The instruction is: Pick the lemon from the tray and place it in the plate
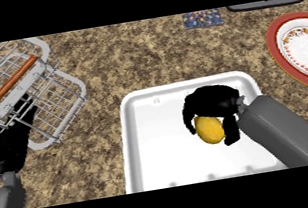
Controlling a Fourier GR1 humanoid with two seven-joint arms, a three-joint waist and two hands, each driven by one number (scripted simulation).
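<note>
Head view: right hand curled round lemon over tray.

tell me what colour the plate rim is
Red, on the plate, in the head view.

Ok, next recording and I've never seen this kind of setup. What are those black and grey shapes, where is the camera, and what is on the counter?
The camera sits at the robot's head, looking steeply down at a speckled counter. The grey tubes are its forearms, the black shapes its hands. The right hand is over a white tray, fingers curled round a yellow lemon. The left hand rests open at the left edge, beside a wire rack with an orange handle. At the right edge lies the patterned plate, with nothing in it; the lemon goes there.
</note>
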